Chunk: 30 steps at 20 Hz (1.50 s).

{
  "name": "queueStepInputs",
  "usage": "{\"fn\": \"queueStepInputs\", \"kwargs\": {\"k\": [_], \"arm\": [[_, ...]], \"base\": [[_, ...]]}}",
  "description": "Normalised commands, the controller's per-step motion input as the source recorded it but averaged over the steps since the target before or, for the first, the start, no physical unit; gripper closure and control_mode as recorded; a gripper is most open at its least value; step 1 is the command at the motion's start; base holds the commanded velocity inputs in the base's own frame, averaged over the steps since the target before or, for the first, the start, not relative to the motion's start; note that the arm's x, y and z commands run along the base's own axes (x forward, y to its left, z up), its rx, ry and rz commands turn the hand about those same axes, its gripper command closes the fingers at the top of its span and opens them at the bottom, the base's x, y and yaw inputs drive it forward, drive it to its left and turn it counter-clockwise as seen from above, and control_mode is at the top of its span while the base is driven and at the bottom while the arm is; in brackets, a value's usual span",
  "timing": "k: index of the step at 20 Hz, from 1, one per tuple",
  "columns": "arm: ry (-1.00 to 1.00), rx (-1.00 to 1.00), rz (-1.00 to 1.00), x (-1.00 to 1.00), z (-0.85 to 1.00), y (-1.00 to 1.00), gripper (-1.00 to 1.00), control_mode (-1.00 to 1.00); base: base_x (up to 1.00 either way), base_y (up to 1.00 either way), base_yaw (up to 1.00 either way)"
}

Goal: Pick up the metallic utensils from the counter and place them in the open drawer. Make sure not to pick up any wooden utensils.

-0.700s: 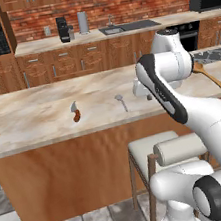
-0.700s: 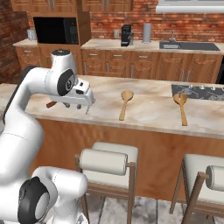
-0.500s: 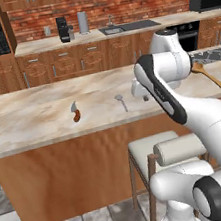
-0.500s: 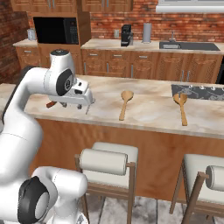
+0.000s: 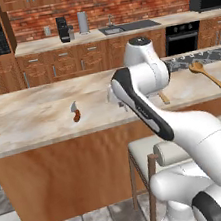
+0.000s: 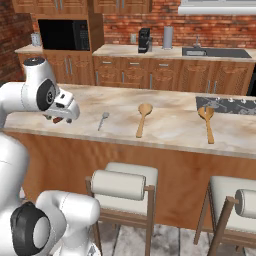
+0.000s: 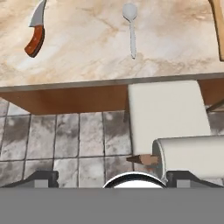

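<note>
Gripper (image 7: 114, 178): jaws spread wide, nothing between them. The fingertips (image 7: 41, 177) sit far apart at the bottom of the hand view. In the right base view the hand hangs above the near edge of the counter (image 6: 170, 127), at its left end.

Below the hand: floor tiles and a white stool (image 7: 166, 113). Judgement: I am out past the counter's front edge, and the utensils lie further in.

Targets:
- Knife (image 7: 35, 33): flat on the stone, silver blade, reddish-brown handle.
- Silver spoon (image 7: 131, 26): flat, thin, handle pointing toward the counter edge. It is well apart from the knife.

Not to be taken: wooden spoon (image 6: 142, 117), just beyond the silver one, and a second wooden spoon (image 6: 206, 122) by the cooktop (image 6: 230, 104).

Step in hand (judgement): approach for the first pick. Nothing has been carried to the drawer yet.

Method notes:
- Move in over the counter until one utensil is centred between the jaws.
- Turn the wrist so the jaws straddle the handle crosswise.
- Descend until the tips nearly graze the stone, since both items are very low.
- The knife handle is thicker, so I expect the surer grip there.
- For the spoon, grip mid-handle and stay clear of the neighbouring wooden spoon.
</note>
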Motion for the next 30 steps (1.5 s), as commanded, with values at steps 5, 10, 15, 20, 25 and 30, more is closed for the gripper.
{"fn": "queueStepInputs", "kwargs": {"k": [5, 10, 15, 20, 25, 30], "arm": [[-0.06, 0.01, 0.00, -0.04, 0.00, 1.00, -1.00, -1.00], [0.02, 0.12, 0.00, 0.05, 0.00, 0.78, -1.00, -1.00], [0.21, 0.03, 0.00, 0.38, 0.16, 0.24, -1.00, -1.00], [0.23, 0.00, 0.00, 0.59, 0.05, 0.26, -1.00, -1.00], [0.10, -0.09, 0.00, 0.68, -0.30, 0.47, -1.00, -1.00], [0.00, -0.18, 0.00, 0.50, -0.70, 0.49, -1.00, -1.00]], "base": [[0.00, 0.00, 0.00], [0.00, 0.00, 0.00], [0.00, 0.00, 0.00], [0.00, 0.00, 0.00], [0.00, 0.00, 0.00], [0.00, 0.00, 0.00]]}}
